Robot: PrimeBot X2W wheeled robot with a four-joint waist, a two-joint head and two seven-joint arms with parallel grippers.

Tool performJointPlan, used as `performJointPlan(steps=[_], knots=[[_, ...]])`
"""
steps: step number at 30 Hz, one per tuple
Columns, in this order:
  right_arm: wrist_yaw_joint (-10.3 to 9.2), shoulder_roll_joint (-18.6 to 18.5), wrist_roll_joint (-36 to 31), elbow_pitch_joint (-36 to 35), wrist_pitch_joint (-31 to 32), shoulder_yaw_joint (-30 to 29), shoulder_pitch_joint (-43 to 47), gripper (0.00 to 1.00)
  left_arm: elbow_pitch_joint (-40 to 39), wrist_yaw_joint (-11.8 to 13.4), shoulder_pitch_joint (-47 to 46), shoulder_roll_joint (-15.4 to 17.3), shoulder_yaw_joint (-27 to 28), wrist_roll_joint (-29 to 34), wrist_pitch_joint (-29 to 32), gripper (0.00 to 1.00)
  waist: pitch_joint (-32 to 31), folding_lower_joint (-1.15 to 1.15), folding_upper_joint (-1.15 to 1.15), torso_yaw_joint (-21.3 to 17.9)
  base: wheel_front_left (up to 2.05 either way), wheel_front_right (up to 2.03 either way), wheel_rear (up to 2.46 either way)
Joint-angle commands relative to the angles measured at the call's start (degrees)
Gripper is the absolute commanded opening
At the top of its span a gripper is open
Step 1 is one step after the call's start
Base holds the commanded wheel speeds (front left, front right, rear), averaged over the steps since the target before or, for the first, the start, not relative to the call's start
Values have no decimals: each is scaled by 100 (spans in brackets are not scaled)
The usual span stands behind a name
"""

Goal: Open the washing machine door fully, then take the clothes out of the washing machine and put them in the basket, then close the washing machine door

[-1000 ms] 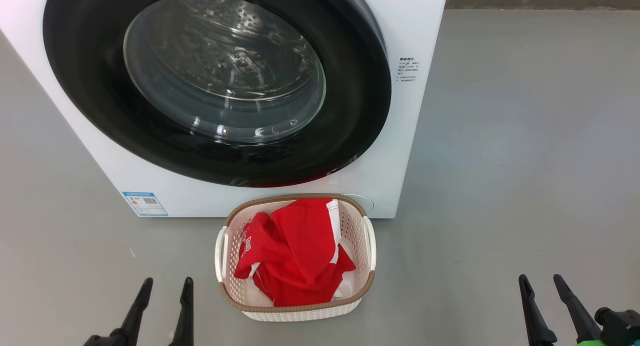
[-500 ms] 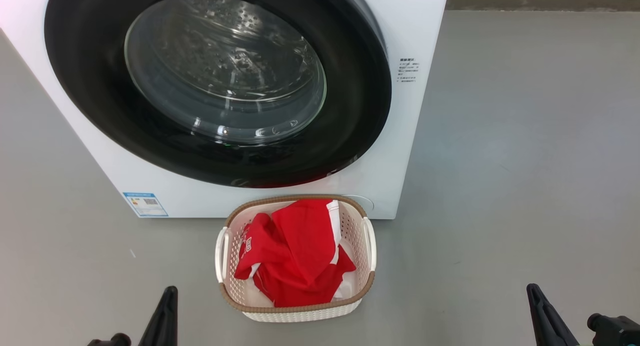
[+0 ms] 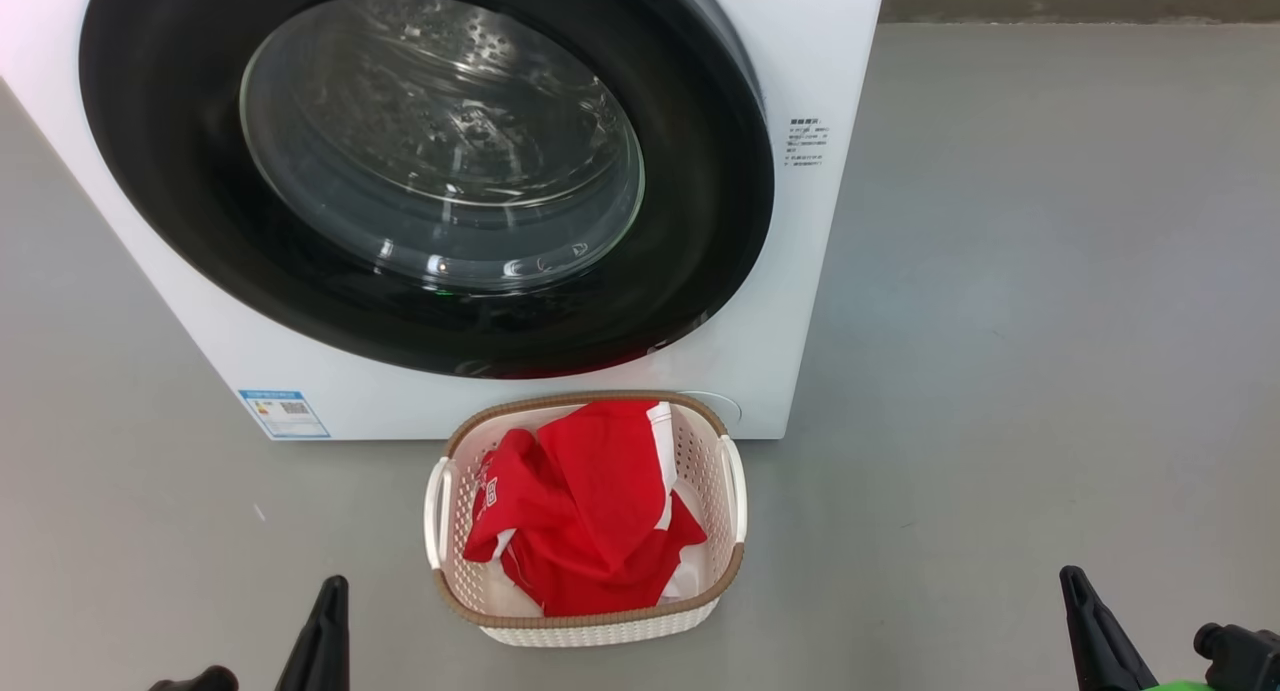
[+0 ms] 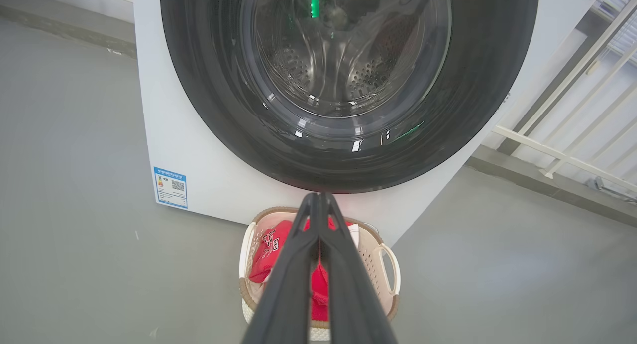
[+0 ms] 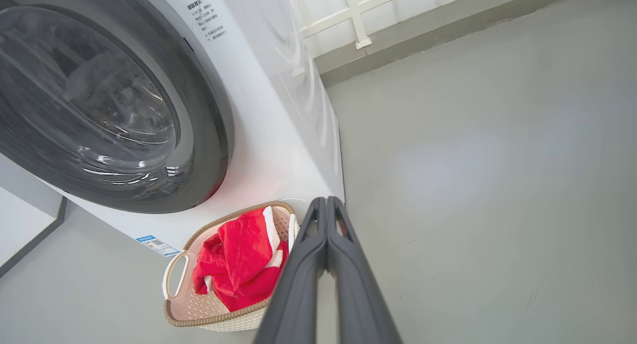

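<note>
The left gripper (image 4: 318, 197) is closed, its 2 fingers pressed tip to tip with nothing between them. In the head view it sits at the lower left, near the basket (image 3: 590, 621) but not touching it. The right gripper (image 5: 326, 200) is also closed and empty, and it sits at the lower right, well apart from the basket. The basket stands on the floor (image 3: 1000, 371) between the 2 grippers and ahead of them, its far rim just beside the washer (image 3: 800, 301). The clothes (image 3: 590, 516) lie crumpled inside it: red fabric with white trim, with a small logo patch facing its left handle. Above the basket the door (image 3: 700, 221) lies shut against the washer's front, and the steel drum shows through its glass. A blue label (image 3: 284, 413) sits low on the washer's left, and a small block of print (image 3: 806, 143) sits beside the door on the right. The floor is smooth, bare grey. A darker skirting strip runs along the wall behind, and the left wrist view shows a white railing (image 4: 572, 155) to the washer's right.
</note>
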Motion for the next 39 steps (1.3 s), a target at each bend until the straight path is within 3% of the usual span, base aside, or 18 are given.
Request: performJointPlan(steps=[1, 39], knots=[[-1, -52, 155, -152, 42, -44, -221, 0, -114, -7, -163, 78, 45, -180, 19, 0, -3, -1, 0, -6, 0, 0, 0], [-3, 36, 2175, -258, 672, -135, -607, 0, -51, -19, -416, 130, 137, -2593, 594, 0, -70, -1, 0, -157, 0, 0, 0]])
